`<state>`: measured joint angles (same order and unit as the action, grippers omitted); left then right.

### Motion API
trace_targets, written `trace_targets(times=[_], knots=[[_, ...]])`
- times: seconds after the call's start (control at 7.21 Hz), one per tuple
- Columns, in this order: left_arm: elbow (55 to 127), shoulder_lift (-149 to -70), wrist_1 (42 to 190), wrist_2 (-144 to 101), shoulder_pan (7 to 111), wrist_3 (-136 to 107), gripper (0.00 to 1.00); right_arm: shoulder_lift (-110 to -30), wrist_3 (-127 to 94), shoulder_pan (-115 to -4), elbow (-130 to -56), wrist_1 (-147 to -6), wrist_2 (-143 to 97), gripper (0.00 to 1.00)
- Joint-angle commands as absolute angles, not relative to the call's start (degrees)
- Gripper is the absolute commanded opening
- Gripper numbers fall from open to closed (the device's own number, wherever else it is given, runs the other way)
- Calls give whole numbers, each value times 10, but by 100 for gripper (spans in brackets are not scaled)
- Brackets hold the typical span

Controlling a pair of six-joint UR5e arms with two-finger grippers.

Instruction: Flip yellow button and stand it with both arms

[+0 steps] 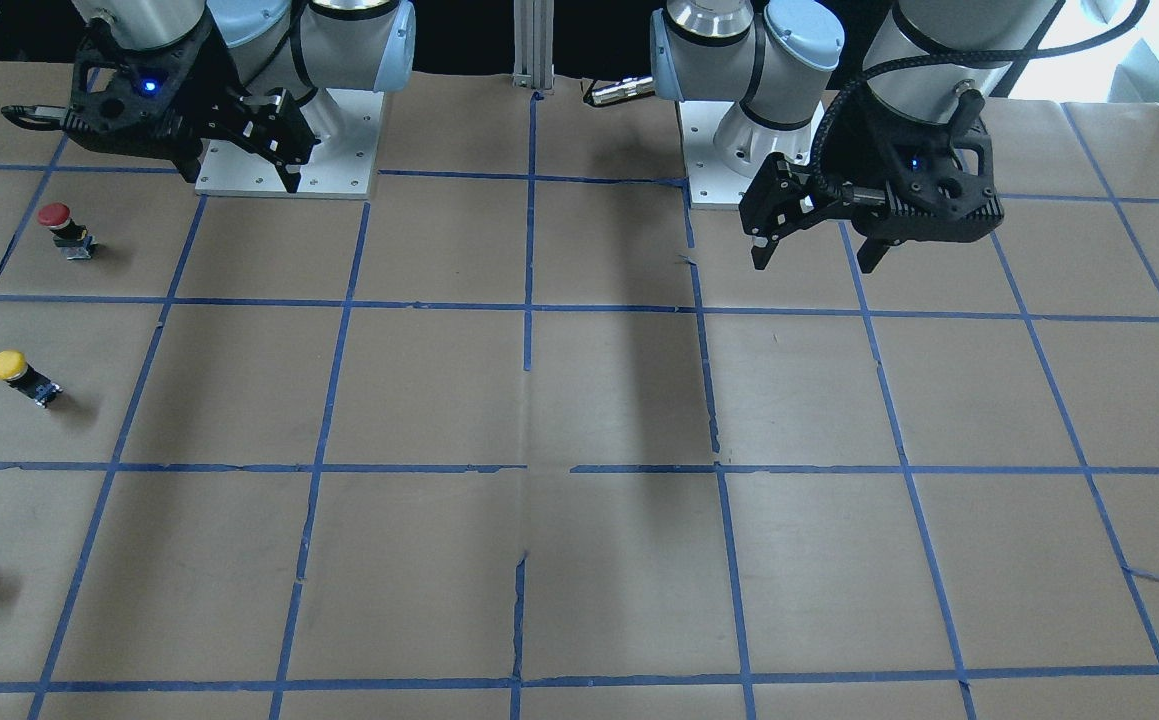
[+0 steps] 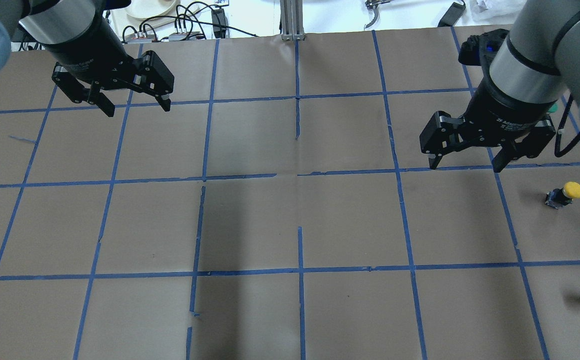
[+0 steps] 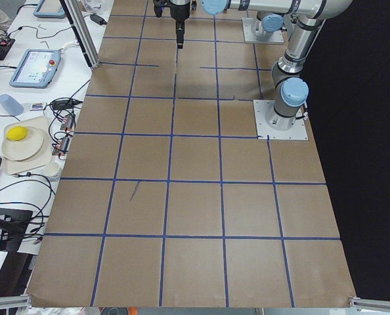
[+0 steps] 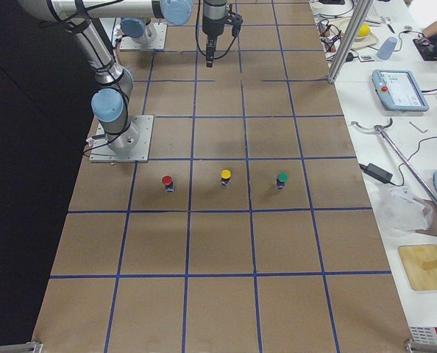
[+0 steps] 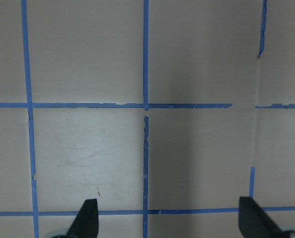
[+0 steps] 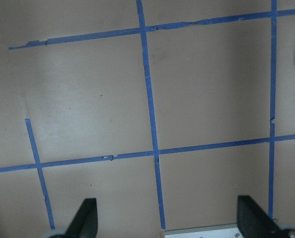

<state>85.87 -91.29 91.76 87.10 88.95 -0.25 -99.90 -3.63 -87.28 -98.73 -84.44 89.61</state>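
Yellow button (image 2: 563,193) seemingly tipped; left end effector (image 2: 138,110), right end effector (image 2: 465,166) hover agape.

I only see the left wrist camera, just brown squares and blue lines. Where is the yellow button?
Observer: On the robot's right side of the table, the yellow button sits in a row between a red button and a green button.
Operator: Is the other hand near it?
Observer: The right gripper hangs open above the table, apart from the yellow button, touching nothing.
Operator: And my hand?
Observer: The left gripper hangs far across the table from all three buttons.
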Motion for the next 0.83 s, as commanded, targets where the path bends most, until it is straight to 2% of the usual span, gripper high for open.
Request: trace_targets(times=[0.0, 0.69], knots=[[859, -913, 918, 871, 889, -2, 100, -1004, -39, -866, -990, -843, 896, 100], [859, -915, 918, 871, 887, -1, 100, -1008, -42, -877, -993, -845, 894, 100]])
